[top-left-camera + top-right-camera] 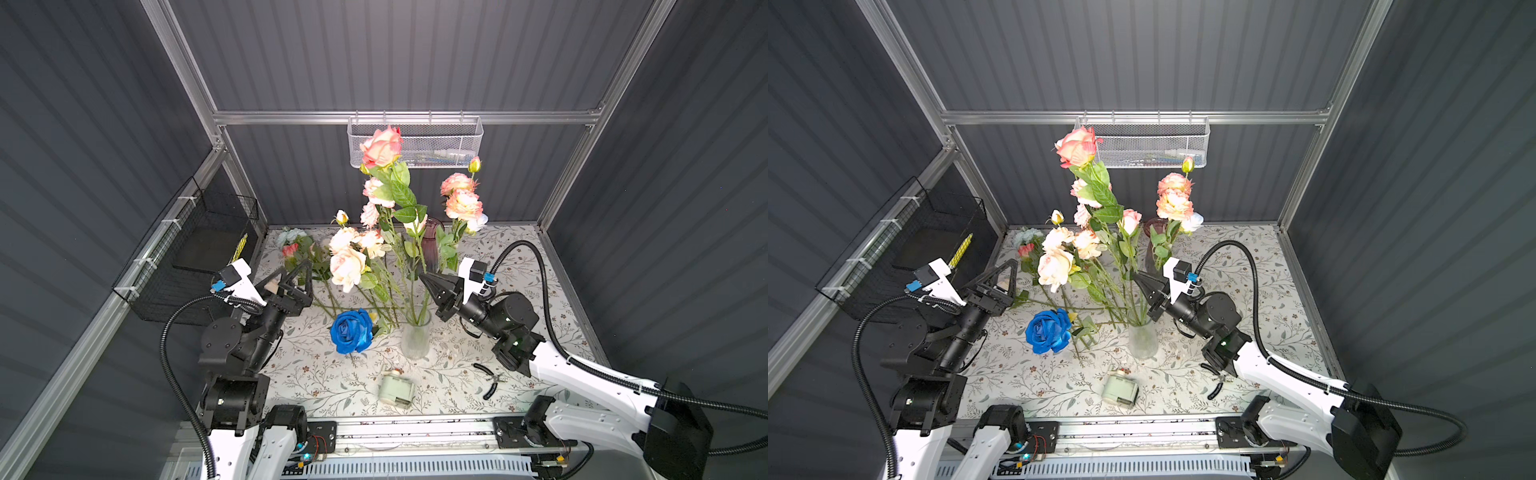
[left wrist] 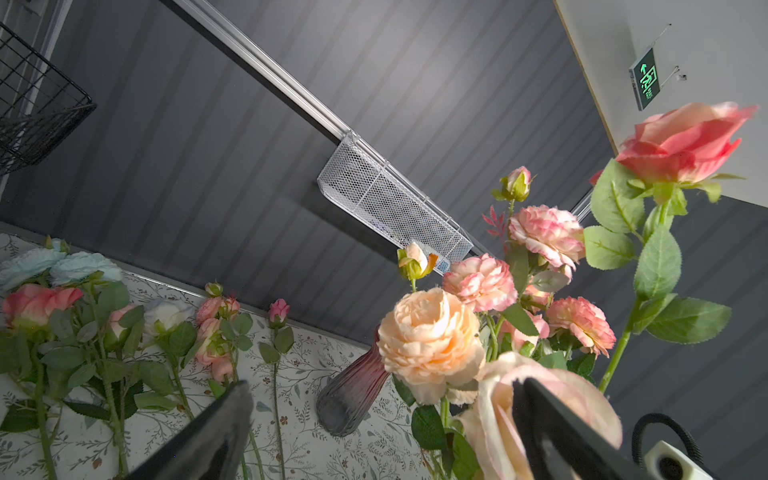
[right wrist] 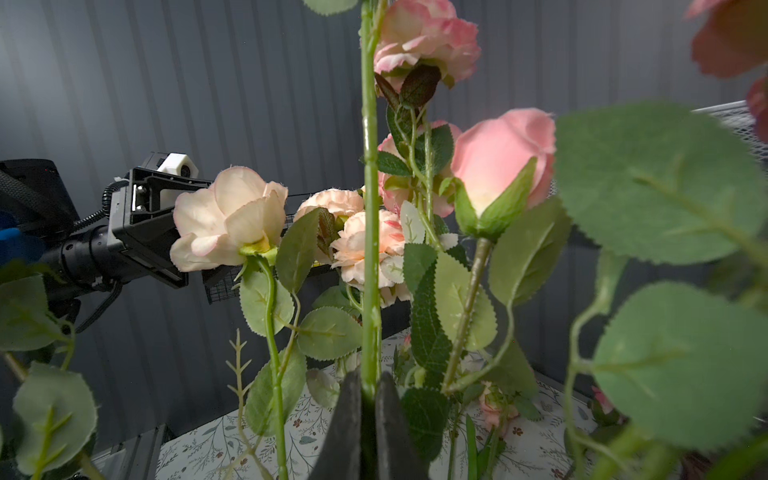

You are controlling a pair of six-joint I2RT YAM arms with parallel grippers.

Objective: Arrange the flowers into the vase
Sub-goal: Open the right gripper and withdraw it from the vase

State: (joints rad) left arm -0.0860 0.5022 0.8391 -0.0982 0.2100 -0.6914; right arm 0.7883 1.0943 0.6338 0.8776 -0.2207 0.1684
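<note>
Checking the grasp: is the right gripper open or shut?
Shut. In the right wrist view the right gripper clamps a green flower stem between its jaws.

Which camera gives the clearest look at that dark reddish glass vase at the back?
The left wrist view: the reddish vase shows large, its ribbed body clear, only the mouth behind a peach bloom. In both top views the vase is small and flowers cover part of it. The right wrist view does not show it.

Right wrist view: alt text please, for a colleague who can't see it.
The right hand is shut on a tall green stem running straight up the middle of the frame. Around it crowd a cream rose, a pink rosebud and big blurred leaves.
</note>
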